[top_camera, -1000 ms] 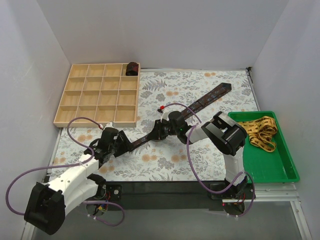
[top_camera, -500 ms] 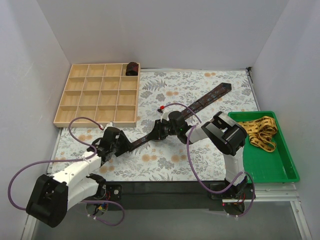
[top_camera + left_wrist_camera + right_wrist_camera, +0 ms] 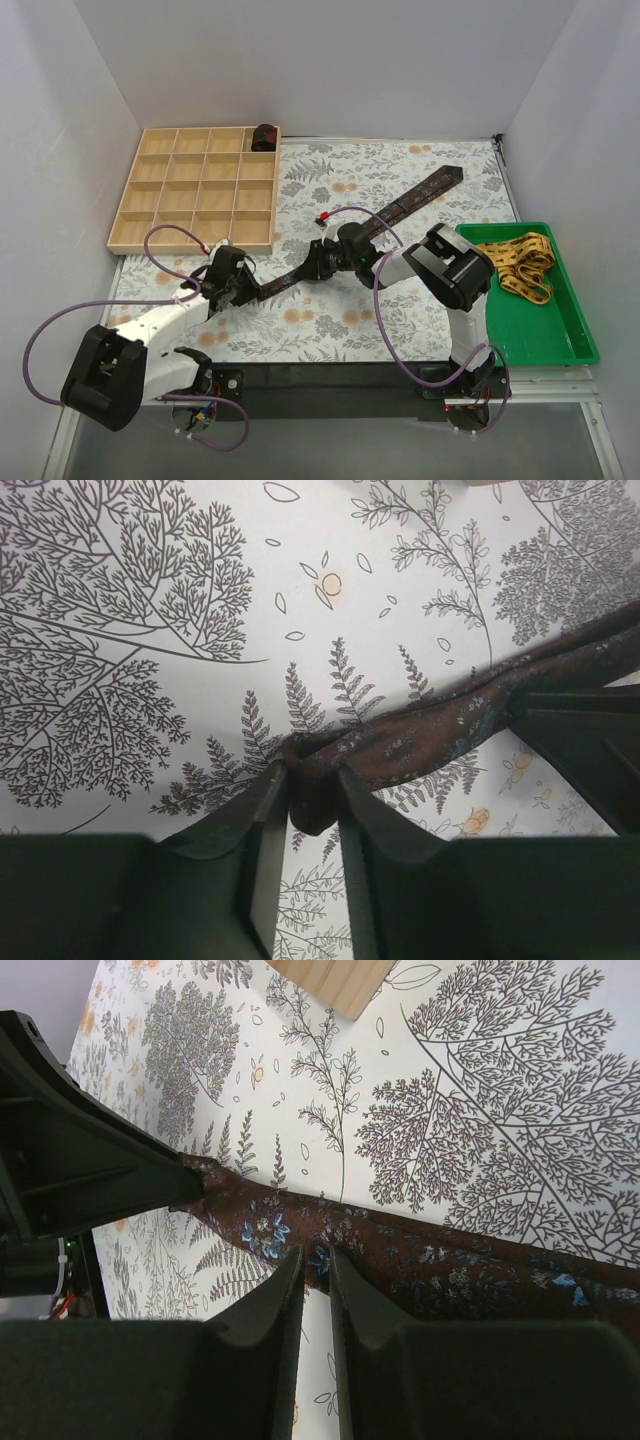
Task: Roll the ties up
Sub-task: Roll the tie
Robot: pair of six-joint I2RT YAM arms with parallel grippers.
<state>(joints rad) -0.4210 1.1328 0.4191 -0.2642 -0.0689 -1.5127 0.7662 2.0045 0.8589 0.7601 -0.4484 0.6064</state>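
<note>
Three ties: dark tie clamped in left fingers and right fingers; rolled tie at eleven o'clock; yellow tie at three.

Colours across the table
A maroon tie with fine blue-and-white flecks; yellow patterned tie; green tray; white mat printed with grey ferns, orange blossoms.

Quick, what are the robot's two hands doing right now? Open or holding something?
Left gripper: closed, pinching one end of the dark tie.
Right gripper: closed, pinching the same dark tie farther along.
</note>
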